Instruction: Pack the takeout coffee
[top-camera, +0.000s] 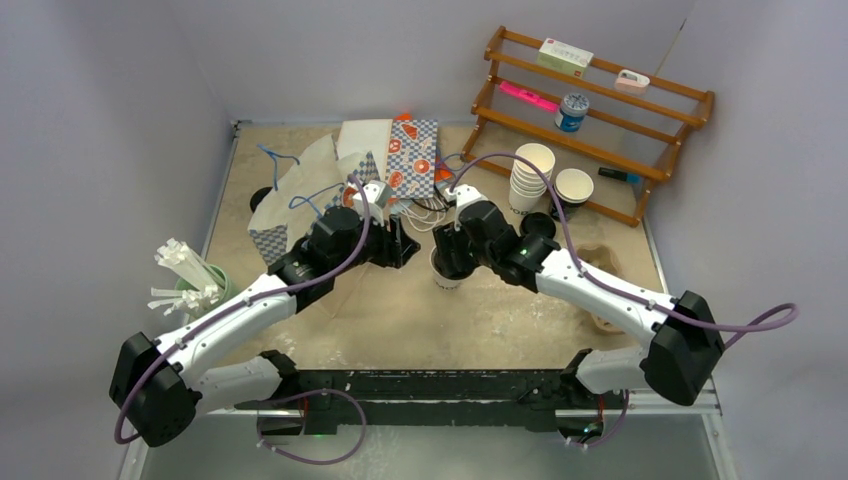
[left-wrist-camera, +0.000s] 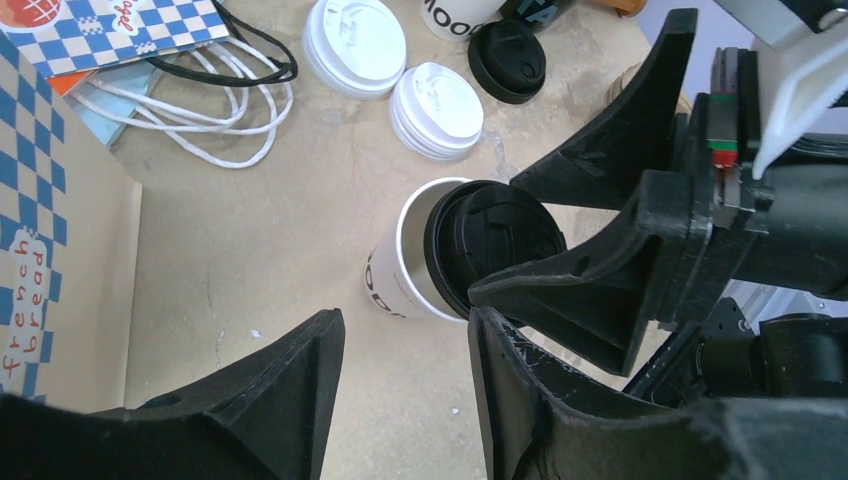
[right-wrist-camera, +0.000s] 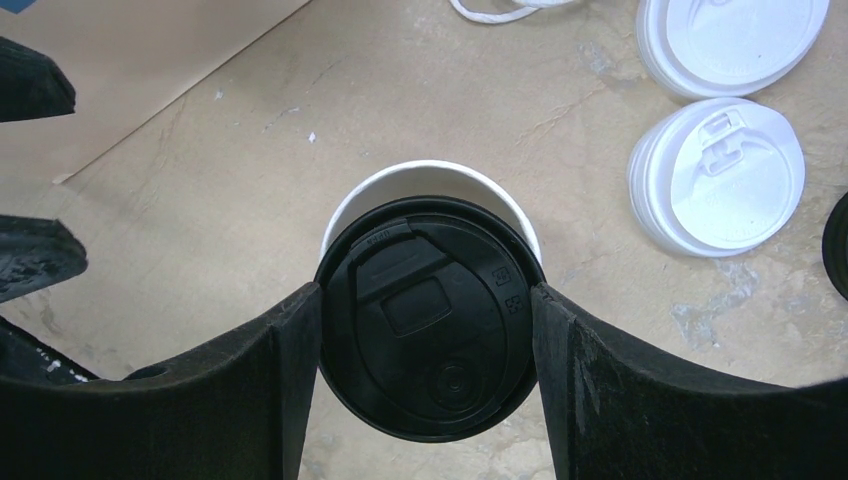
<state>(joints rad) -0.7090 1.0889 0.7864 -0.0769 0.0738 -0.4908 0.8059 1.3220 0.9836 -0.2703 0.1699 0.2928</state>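
takeout coffee (left-wrist-camera: 405, 275) | pale cup, black sip lid (right-wrist-camera: 425, 340) | standing upright on worktop (right-wrist-camera: 560, 100) | right hand (right-wrist-camera: 425, 300) pinching the lid

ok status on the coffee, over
Right gripper clamped on the black lid atop the cup. Left gripper open, empty, beside it. Lid looks off-centre on rim. White lids nearby, not blocking.

One wooden rack (top-camera: 600, 100). On the rack: two markers (top-camera: 528, 97), one box (top-camera: 565, 55), one round tin (top-camera: 572, 112), one small pale block (top-camera: 632, 80). Just in front of the rack: one stack of lidless white cups (top-camera: 530, 175), one black cup (top-camera: 573, 185). Left of the rack and nearer: one takeout coffee cup (left-wrist-camera: 400, 270) with a black lid, one loose black lid (left-wrist-camera: 508, 62), two stacks of white lids (left-wrist-camera: 437, 110), at least two paper bags (top-camera: 415, 152). Far left of the rack: one green pot of white sticks (top-camera: 195, 285). Two hands: left hand (left-wrist-camera: 405, 318), right hand (right-wrist-camera: 425, 300).
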